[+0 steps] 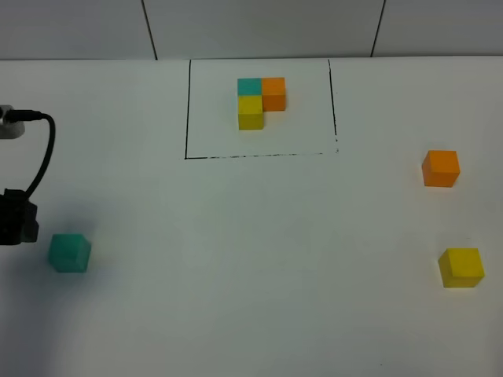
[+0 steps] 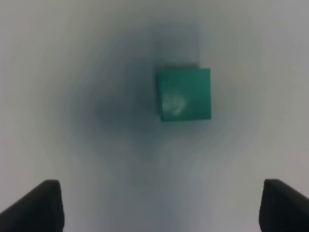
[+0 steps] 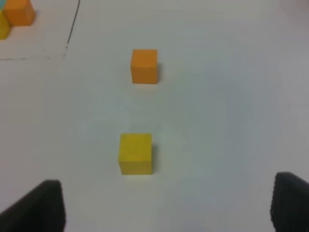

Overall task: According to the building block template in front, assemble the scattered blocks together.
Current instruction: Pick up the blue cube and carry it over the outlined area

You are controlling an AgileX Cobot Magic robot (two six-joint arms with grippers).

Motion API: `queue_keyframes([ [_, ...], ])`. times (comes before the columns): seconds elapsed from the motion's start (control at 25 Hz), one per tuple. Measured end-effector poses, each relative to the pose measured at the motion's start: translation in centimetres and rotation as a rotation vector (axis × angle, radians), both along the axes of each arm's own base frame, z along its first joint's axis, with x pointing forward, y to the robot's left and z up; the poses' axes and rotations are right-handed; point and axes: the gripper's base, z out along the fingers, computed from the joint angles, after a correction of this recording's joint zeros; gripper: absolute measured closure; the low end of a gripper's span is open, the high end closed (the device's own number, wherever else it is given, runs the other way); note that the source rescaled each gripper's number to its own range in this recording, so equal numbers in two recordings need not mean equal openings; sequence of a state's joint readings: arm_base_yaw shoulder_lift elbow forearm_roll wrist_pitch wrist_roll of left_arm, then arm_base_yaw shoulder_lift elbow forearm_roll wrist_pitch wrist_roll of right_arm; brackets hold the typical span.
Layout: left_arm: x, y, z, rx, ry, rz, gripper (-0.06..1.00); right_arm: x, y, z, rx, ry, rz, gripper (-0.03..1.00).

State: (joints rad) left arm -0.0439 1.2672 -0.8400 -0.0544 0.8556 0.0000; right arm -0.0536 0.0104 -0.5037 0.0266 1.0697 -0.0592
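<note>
Readable text: none. No letters, numbers or brand marks can be made out in any view.
Only drawn mark: a thin black rectangle (image 1: pixel 188 110) on the white table (image 1: pixel 251 275), a plain outline and not writing.
</note>
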Motion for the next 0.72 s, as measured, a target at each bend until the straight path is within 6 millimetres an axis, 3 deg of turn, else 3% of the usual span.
queue_keyframes([
  [0.24,1.7,-0.2,-2.9,-0.009,0.144,-0.016,-0.05,0.0,0.0,0.0,0.0,0.0,0.0,0.24],
  [0.72,2.6,-0.6,-4.6,-0.015,0.191,0.009,-0.05,0.0,0.0,0.0,-0.001,0.0,0.0,0.24],
])
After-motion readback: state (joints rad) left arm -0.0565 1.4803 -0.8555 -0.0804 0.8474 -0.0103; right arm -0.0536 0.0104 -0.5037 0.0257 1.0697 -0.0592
